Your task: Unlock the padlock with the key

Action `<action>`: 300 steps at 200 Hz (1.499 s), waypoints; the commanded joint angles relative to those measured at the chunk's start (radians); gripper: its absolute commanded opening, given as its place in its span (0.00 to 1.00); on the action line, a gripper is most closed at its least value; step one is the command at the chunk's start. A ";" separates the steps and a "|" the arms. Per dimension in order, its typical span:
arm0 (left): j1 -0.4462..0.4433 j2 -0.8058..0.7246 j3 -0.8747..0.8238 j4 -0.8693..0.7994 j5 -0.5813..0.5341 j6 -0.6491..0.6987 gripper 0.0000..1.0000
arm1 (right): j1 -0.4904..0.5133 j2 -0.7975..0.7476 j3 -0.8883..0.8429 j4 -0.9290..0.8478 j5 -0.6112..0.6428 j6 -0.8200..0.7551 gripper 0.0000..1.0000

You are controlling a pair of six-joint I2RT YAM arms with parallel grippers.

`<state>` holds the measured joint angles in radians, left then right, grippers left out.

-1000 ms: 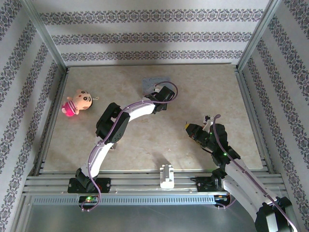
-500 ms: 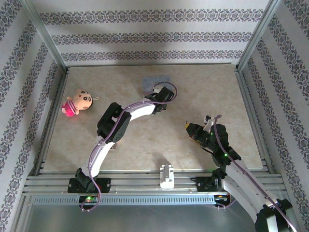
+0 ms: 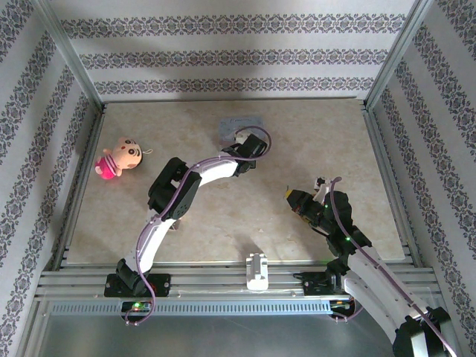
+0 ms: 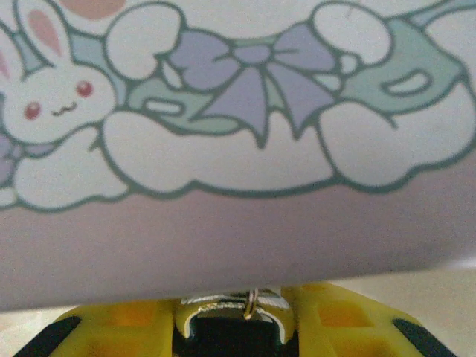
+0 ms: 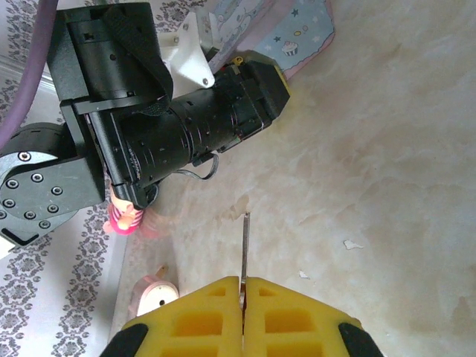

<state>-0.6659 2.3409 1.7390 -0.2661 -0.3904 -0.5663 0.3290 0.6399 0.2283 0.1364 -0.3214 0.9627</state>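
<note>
Two yellow fingers (image 5: 290, 320) of the right gripper (image 5: 243, 286) are pressed flat together, and between them they pinch the key (image 5: 245, 242). Its thin silver blade stands straight out from the tips, above the beige table (image 5: 387, 171) and pointing toward the left arm. In the top view the right gripper (image 3: 291, 198) is over the right middle of the table, well apart from the tin. The left gripper (image 4: 234, 321) has its yellow fingers at a narrow gap, one on each side of a small silver and dark metal piece with a little brass ring, which is the padlock (image 4: 223, 301). I cannot tell if the fingers really press on it or only stand beside it. The padlock sits at the foot of the pale-blue tin (image 4: 238, 111), just in front of its wall with the printed rabbit and bow. From above, the left gripper (image 3: 242, 143) is at the near edge of the tin (image 3: 239, 124), at the far middle of the table. A small doll (image 3: 121, 158) lies near the left edge, and a white plastic block (image 3: 257, 271) is on the rail between the two arm bases.
</note>
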 commanded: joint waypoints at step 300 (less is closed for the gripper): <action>-0.231 -0.308 -0.392 -0.016 -0.080 -0.256 0.63 | 0.235 0.063 0.002 -0.165 0.256 -0.124 0.00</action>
<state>-0.9134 2.0113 1.3022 -0.2546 -0.3965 -0.8642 0.5610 0.7113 0.2195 -0.0273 -0.0921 0.8593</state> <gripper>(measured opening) 0.629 0.049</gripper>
